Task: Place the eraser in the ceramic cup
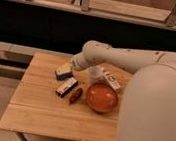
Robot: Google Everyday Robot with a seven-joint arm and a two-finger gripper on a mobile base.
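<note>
The eraser (66, 86), a small flat white bar with red and dark bands, lies on the wooden table (39, 112) left of the orange bowl. The ceramic cup (95, 75), small and white, stands just behind the bowl, partly covered by my arm. My gripper (71, 65) reaches in from the right and hovers over the blue block (63, 73), just behind the eraser and left of the cup. Nothing shows in its grasp.
A wide orange bowl (101, 98) sits right of the eraser. A dark red-brown oblong thing (75, 95) lies between eraser and bowl. A white packet with dark markings lies right of the cup. My arm's bulky body (150, 111) covers the table's right side.
</note>
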